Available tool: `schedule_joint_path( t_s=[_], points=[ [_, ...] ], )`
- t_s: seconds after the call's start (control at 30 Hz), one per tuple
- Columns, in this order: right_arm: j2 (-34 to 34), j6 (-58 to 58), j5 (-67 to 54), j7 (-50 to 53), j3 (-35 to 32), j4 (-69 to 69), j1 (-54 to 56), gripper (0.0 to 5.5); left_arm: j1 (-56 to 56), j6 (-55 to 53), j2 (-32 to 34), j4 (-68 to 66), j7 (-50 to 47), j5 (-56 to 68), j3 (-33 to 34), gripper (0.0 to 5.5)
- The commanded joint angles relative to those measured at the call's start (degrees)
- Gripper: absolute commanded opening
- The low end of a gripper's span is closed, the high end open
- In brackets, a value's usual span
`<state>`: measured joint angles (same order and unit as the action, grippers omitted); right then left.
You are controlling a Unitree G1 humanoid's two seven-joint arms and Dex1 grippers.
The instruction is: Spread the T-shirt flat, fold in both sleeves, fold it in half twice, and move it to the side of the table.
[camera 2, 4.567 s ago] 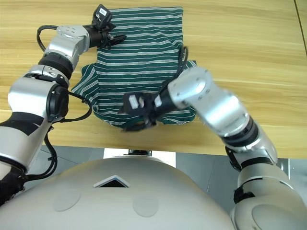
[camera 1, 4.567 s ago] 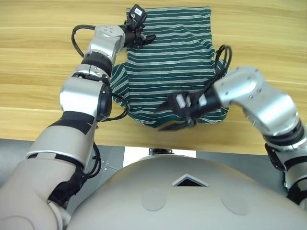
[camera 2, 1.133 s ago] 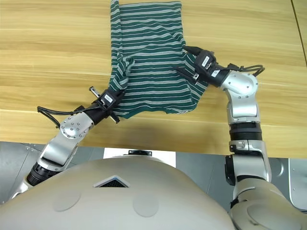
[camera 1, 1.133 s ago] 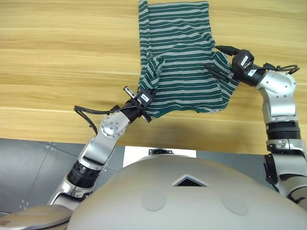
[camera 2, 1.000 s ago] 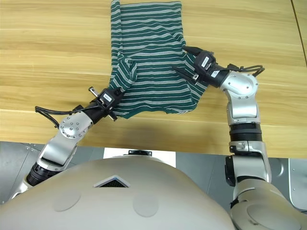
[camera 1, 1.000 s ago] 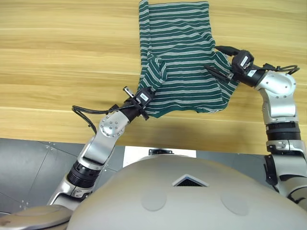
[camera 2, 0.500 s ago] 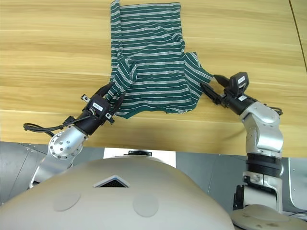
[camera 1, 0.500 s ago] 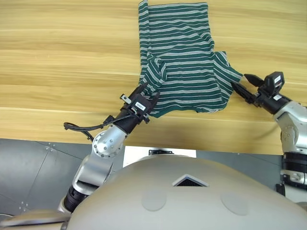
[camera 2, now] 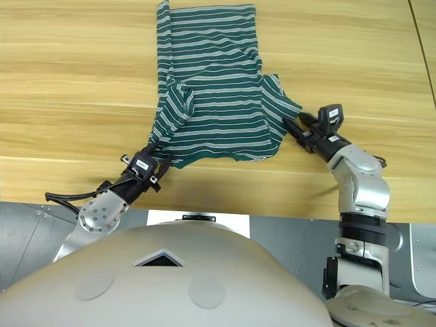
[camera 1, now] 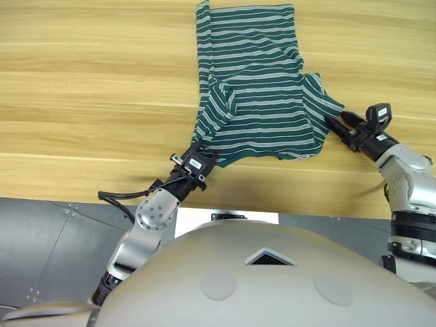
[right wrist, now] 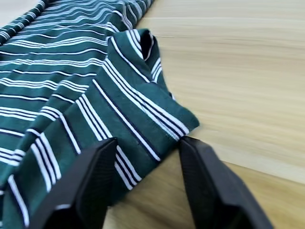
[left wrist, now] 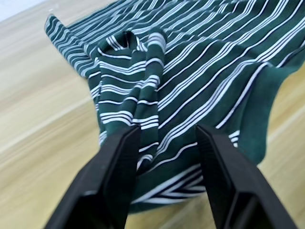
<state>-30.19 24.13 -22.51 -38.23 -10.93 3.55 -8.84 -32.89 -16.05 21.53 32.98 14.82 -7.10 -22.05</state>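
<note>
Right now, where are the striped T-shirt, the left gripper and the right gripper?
T-shirt (camera 1: 255,82), left eye view, middle of its striped body.
Left gripper (left wrist: 167,136), left wrist view, midway between its two black fingertips.
Right gripper (right wrist: 147,143), right wrist view, midway between its two black fingertips.

Head eyes look down; wrist cameras closely face the T-shirt (camera 1: 255,88).

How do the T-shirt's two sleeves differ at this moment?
The left sleeve lies folded in, bunched on the shirt body; the right sleeve sticks out flat on the table. The open right gripper sits at the right sleeve's cuff; the open left gripper is at the near corner, off the left sleeve. Both share green-and-white stripes.
</note>
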Motion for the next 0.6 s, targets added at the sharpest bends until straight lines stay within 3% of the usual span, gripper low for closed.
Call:
schedule_joint_path(
  t_s=[0.03, 0.33, 0.47, 0.6],
  points=[
    [1.15, 2.04, 0.01, -0.13, 1.27, 1.29, 0.06, 1.55, 0.06, -1.54, -0.44, -0.76, 1.63, 2.62, 1.31, 2.01],
    [2.00, -1.29, 1.44, 1.93, 0.84, -1.19, 0.26, 0.04, -0.06, -3.71, -2.46, -0.71, 3.94, 10.40, 3.85, 2.01],
    [1.70, -4.57, 3.09, 2.02, 1.53, -6.78, -0.26, 0.04, 0.35, -4.09, -2.63, -0.86, 3.57, 10.91, 4.27, 2.01],
    [-3.78, -14.63, 16.09, 2.10, 7.66, -15.47, -2.93, 0.04, 0.26, -4.49, -2.58, -0.11, 3.25, 11.12, 4.29, 2.01]
  ],
)
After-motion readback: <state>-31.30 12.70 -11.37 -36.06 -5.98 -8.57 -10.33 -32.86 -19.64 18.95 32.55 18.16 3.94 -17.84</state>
